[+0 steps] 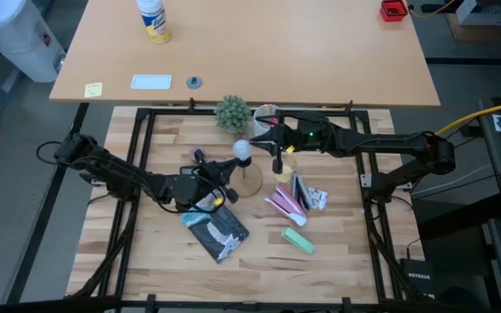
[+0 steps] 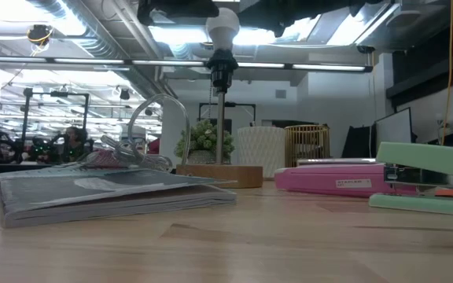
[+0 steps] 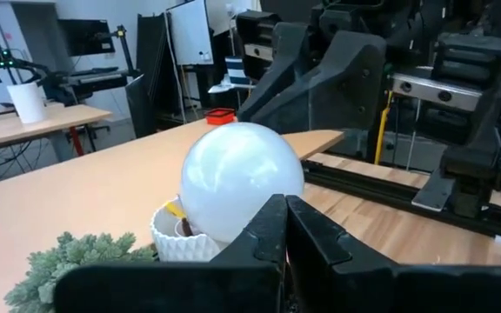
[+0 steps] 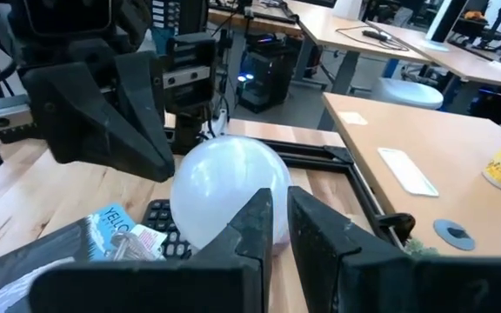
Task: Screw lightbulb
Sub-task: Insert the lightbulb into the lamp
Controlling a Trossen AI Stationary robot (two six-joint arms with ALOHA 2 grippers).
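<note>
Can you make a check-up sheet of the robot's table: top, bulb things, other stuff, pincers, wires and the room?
Surface: light wooden table inside a black frame.
Job's things: white lightbulb sits upright in the black socket on the wooden stand.
Clutter: book, green stapler, pink stapler, small plant, white pot.
Pincers: left pincer shut, close beside the bulb; right pincer shut, close on the bulb's other side. Neither grips it.
Cables: yellow cable off the table's right side.
Surroundings: a second table behind, with a bottle, a sticky note and a red box.
</note>
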